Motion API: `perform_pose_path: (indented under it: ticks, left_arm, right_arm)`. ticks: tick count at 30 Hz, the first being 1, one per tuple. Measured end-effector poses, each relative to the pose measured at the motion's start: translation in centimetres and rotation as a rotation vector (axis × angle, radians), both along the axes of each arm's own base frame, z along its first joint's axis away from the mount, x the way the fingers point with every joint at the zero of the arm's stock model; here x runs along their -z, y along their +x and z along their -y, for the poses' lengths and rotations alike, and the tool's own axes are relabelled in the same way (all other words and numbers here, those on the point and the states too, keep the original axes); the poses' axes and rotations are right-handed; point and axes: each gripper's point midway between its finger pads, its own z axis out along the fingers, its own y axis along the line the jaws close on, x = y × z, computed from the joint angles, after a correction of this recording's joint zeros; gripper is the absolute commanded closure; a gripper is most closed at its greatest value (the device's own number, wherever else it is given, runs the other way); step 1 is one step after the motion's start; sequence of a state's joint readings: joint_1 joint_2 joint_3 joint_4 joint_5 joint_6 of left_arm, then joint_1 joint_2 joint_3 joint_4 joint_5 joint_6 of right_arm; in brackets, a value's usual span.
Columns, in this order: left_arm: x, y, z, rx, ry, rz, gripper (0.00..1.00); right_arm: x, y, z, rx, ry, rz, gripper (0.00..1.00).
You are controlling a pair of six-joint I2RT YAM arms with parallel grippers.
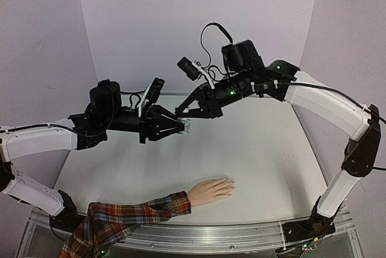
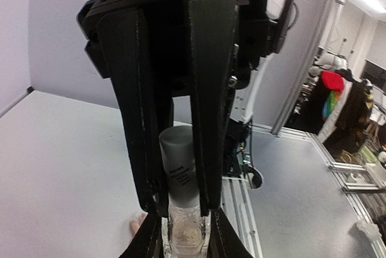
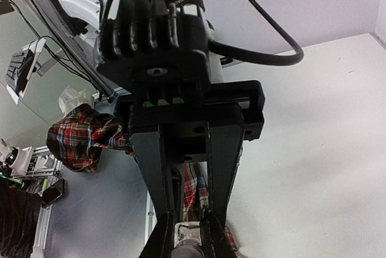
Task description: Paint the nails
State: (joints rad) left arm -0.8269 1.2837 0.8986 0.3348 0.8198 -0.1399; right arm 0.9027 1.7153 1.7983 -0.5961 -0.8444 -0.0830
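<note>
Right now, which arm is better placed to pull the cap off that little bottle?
Right, most likely. The right gripper is closed around the cap, while the left gripper pinches the clear bottle itself, so the left can just hold steady.

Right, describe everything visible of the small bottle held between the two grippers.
The bottle is small, with a pale matte cap bearing dark print and a clear, glass-like body. It is held in the air, the cap lying between the right gripper's fingers and the body poking past their tips, where the left gripper grips it.
</note>
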Motion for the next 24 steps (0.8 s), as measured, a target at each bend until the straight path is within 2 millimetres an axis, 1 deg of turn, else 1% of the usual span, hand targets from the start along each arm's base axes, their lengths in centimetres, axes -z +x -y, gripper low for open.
perform_pose_path:
  ticks: [1, 4, 7, 8, 10, 12, 14, 15, 17, 19, 21, 24]
  left_arm:
    - [0.0, 0.5, 0.0, -0.033, 0.002, -0.002, 1.00]
    - [0.6, 2.6, 0.0, -0.161, 0.038, -0.013, 1.00]
    - [1.0, 5.3, -0.1, -0.316, 0.089, -0.012, 1.00]
    - [1.1, 6.5, -0.2, -0.379, 0.108, -0.004, 1.00]
    - [1.7, 9.2, -0.5, -0.515, 0.146, 0.020, 1.00]
    - [2.3, 11.5, -0.8, -0.627, 0.182, 0.041, 1.00]
    - [3.5, 13.4, -0.9, -0.711, 0.228, 0.055, 1.00]
    - [4.1, 14.0, -1.0, -0.739, 0.244, 0.056, 1.00]
    - [5.1, 14.8, -1.1, -0.778, 0.272, 0.061, 1.00]
    - [5.5, 15.1, -1.3, -0.797, 0.285, 0.062, 1.00]
    - [5.3, 15.1, -1.2, -0.795, 0.277, 0.065, 1.00]
    - [4.8, 14.8, -1.8, -0.794, 0.247, 0.074, 1.00]
  right_arm:
    - [0.1, 0.4, 0.0, 0.019, -0.001, 0.007, 1.00]
    - [0.8, 2.5, -0.1, 0.131, -0.018, 0.028, 1.00]
    - [1.4, 5.6, -0.3, 0.313, -0.045, 0.044, 1.00]
    - [1.6, 6.6, -0.5, 0.383, -0.057, 0.044, 1.00]
    - [2.1, 9.7, -0.9, 0.607, -0.088, 0.041, 1.00]
    - [2.8, 12.2, -1.2, 0.805, -0.100, 0.022, 1.00]
    - [3.9, 13.9, -1.3, 0.963, -0.109, -0.003, 1.00]
    - [4.4, 14.6, -1.3, 1.027, -0.119, -0.012, 1.00]
    - [5.4, 15.6, -1.5, 1.118, -0.132, -0.022, 0.91]
    - [5.8, 15.9, -1.6, 1.168, -0.140, -0.023, 0.77]
    - [5.6, 15.9, -1.5, 1.186, -0.141, -0.022, 0.66]
    - [5.4, 14.9, -1.4, 1.136, -0.169, -0.030, 0.49]
